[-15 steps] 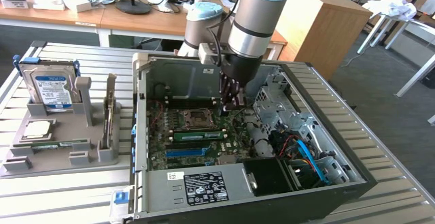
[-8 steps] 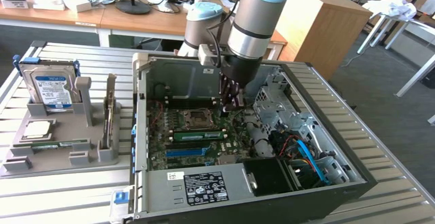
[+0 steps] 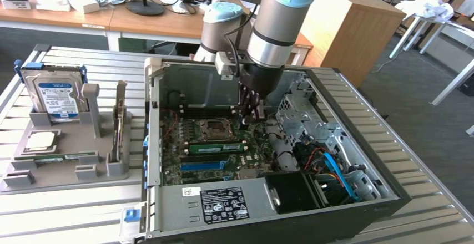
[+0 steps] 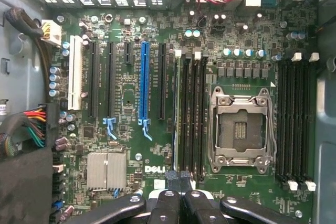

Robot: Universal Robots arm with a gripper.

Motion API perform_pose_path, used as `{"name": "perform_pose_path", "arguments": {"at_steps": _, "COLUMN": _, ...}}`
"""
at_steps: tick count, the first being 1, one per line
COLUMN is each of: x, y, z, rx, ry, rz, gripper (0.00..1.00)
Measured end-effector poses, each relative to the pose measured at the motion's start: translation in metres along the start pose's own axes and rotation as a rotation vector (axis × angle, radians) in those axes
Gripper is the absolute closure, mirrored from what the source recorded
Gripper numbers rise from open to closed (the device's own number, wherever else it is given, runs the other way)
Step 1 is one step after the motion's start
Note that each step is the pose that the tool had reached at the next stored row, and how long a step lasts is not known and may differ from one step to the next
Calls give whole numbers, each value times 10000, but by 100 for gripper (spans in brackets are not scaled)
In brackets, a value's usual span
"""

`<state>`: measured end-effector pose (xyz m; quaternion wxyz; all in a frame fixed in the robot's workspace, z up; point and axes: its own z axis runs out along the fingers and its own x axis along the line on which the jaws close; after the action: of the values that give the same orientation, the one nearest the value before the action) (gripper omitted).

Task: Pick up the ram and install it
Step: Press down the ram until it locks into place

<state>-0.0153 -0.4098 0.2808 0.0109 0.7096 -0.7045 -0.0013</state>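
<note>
Shows the black two-fingered pincer (image 3: pixel 254 115) standing inside the open black-and-silver computer case (image 3: pixel 385 188), centre of the exterior frame, fingers drawn fully together with nothing visibly clamped between them. Places the ram, a long thin green circuit-board stick with white label patches (image 3: pixel 215 147), edge-up in a memory slot of the green motherboard (image 3: pixel 174 169), just below the square silver processor socket (image 3: pixel 213 127) and left of the pincer. Finds the pincer (image 4: pixel 178 182) at lower centre of the wrist frame, at the near end of the black memory slots (image 4: pixel 193 114) beside the socket (image 4: pixel 241 129). Cannot tell whether the fingertips touch the stick, or whether the end latches are shut. Reads, as a judgement, as the seating step. To do it well: press straight down along the slot line, never sideways; bear on the top edge near one end and watch for level; keep clear of the socket's bare contacts; treat a tilted stick as unseated. Also shows a similar green strip (image 3: pixel 65 157) lying in the grey moulded holder (image 3: pixel 66 172) on the slatted metal surface (image 3: pixel 74 211), left of frame
</note>
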Motion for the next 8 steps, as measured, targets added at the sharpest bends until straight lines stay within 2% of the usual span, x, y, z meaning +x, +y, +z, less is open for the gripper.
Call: {"name": "perform_pose_path", "arguments": {"at_steps": 8, "x": 0, "y": 0, "z": 21, "rx": 1, "ry": 0, "rz": 0, "gripper": 90}}
